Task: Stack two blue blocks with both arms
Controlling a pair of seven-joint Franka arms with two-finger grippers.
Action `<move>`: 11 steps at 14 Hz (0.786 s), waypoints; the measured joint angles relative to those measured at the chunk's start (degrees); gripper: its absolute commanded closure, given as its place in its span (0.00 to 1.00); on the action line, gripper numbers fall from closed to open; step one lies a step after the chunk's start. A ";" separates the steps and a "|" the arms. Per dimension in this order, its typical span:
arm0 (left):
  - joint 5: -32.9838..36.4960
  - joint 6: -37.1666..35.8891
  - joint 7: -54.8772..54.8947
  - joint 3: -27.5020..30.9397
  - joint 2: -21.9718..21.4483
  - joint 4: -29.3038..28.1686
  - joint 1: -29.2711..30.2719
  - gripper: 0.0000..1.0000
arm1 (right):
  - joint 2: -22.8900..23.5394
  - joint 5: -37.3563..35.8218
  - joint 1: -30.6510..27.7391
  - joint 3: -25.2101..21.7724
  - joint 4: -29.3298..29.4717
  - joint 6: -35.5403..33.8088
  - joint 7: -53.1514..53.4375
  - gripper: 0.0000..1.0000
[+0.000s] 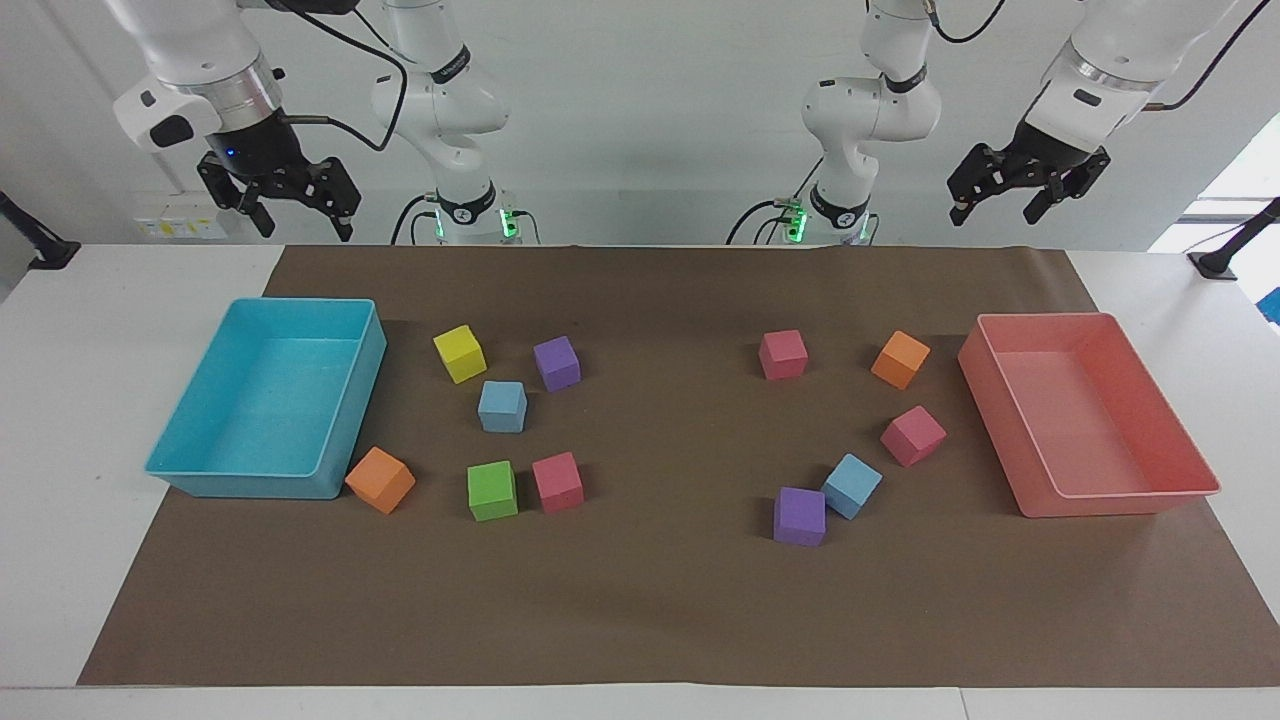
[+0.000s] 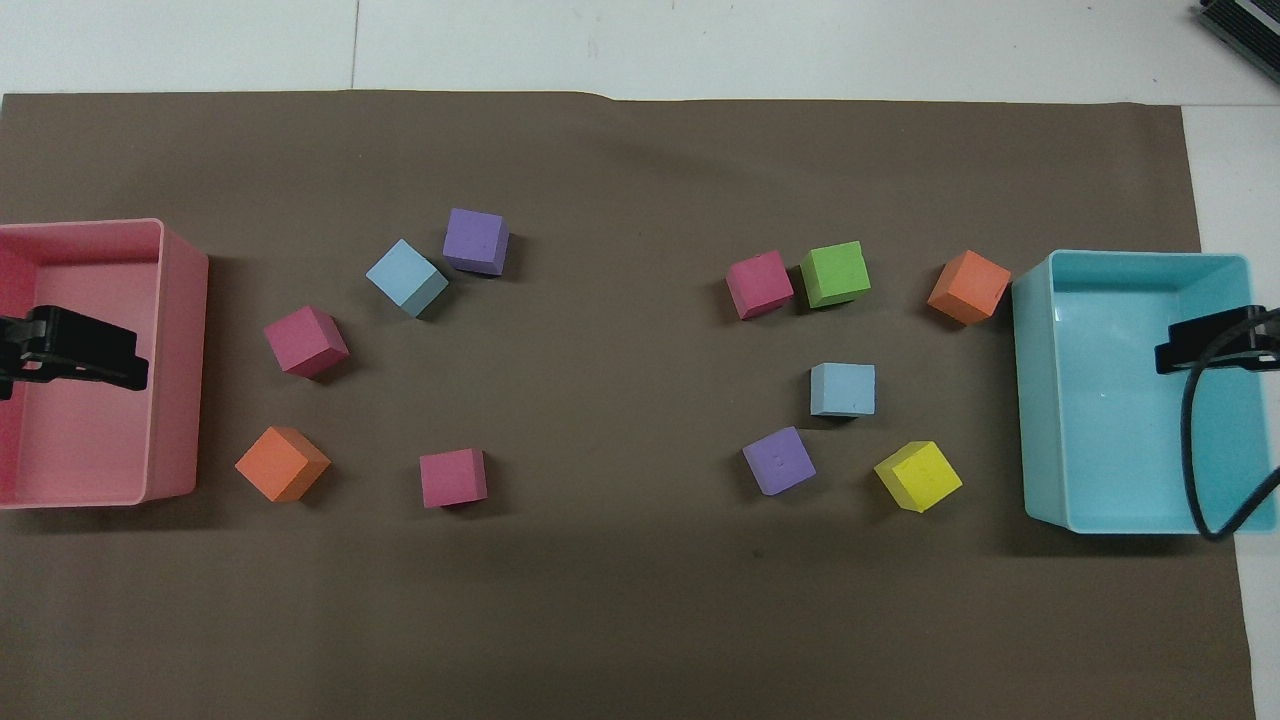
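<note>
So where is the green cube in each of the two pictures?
Facing view: the green cube is low in the picture's left half, beside a pink cube.
Overhead view: it sits high in the picture's right half, beside that same pink cube.
Shared landmark: the turquoise tray at the right arm's end of the table; the green cube lies toward that end, with an orange cube between them.

Two blue blocks [image 1: 502, 406] [image 1: 851, 485], unstacked, apart
</note>
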 measured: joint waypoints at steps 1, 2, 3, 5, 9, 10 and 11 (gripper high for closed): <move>0.00 0.00 -0.01 0.04 0.00 0.00 0.00 0.00 | 0.00 0.00 0.00 0.00 0.00 0.00 0.00 0.00; 0.00 0.00 -0.02 0.10 0.00 -0.05 0.10 0.00 | 0.00 0.00 0.00 0.00 0.00 0.00 0.00 0.00; 0.00 0.00 0.05 0.15 -0.01 -0.24 0.52 0.00 | 0.00 0.00 0.00 0.00 0.00 0.00 0.00 0.00; 0.00 0.01 1.79 0.22 -0.18 -1.05 1.62 0.00 | 0.00 0.00 0.00 0.00 0.00 0.00 0.00 0.00; 0.00 1.25 3.55 0.15 -2.96 -5.79 2.10 0.00 | 0.00 0.00 0.00 0.00 -0.02 0.00 0.00 0.00; 0.00 1.89 3.62 0.11 -3.65 -6.72 2.10 0.00 | 0.00 0.00 0.00 0.00 -0.02 0.00 0.00 0.00; 0.00 2.45 3.66 0.05 -4.16 -7.32 2.10 0.00 | 0.00 0.00 0.00 0.00 -0.03 0.00 0.00 0.00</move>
